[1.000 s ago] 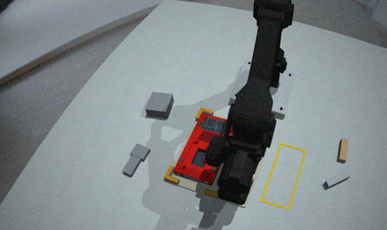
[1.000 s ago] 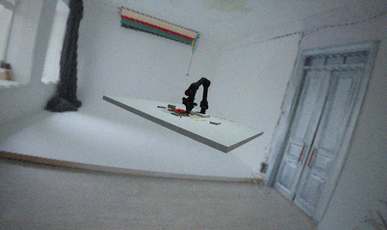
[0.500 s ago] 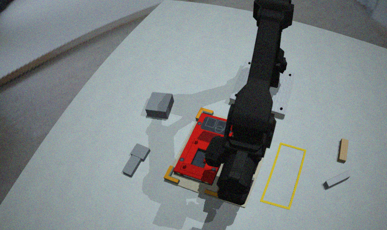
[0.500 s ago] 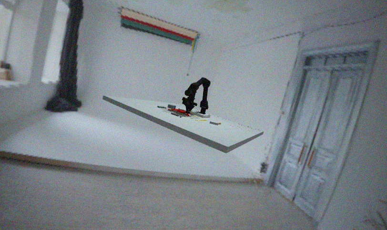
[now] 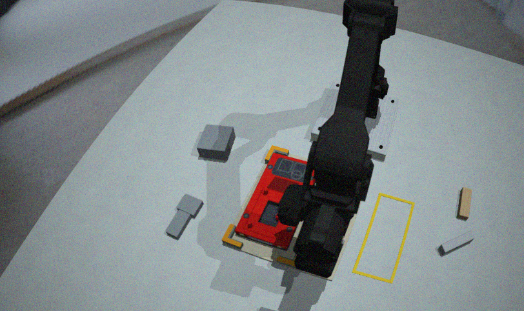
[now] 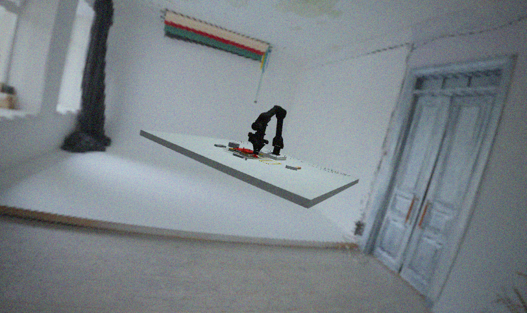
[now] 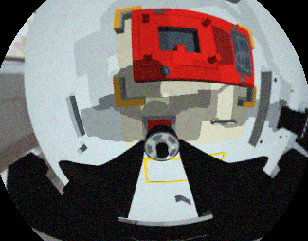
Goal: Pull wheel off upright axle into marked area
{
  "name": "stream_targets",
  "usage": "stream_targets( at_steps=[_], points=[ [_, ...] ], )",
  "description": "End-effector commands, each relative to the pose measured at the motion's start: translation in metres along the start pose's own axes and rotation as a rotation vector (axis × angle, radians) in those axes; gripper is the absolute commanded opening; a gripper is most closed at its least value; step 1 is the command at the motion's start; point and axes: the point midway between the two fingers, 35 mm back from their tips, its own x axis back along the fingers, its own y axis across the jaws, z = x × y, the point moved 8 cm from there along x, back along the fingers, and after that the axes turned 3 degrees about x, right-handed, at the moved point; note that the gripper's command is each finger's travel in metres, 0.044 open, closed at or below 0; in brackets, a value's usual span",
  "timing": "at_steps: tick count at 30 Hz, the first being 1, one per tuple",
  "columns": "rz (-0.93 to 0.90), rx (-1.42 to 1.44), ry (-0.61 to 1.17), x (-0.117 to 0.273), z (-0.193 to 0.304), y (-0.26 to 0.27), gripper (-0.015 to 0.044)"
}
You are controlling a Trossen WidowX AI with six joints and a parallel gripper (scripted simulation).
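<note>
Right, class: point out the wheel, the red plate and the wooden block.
Wheel (image 7: 151,140): wrist view, on its pale face.
Red plate (image 5: 256,199) (image 7: 183,71): top and wrist views, on its flat surface.
Wooden block (image 5: 464,201): top view, on its upper face.

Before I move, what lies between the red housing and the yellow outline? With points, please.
Wrist view: between the red housing (image 5: 257,203) (image 6: 244,150) (image 7: 202,63) and yellow outline (image 5: 366,232) (image 6: 274,163) (image 7: 166,181) lie the cream board (image 5: 259,250) (image 7: 221,133) and, nearer the outline, the wheel (image 7: 152,143) held in the jaws.
</note>
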Motion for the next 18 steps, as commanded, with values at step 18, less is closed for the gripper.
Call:
stream_targets(
  at_steps=[18],
  points=[
    [-0.011, -0.003, -0.003, 0.0168, 0.0002, -0.0005, 0.0000]
  ],
)
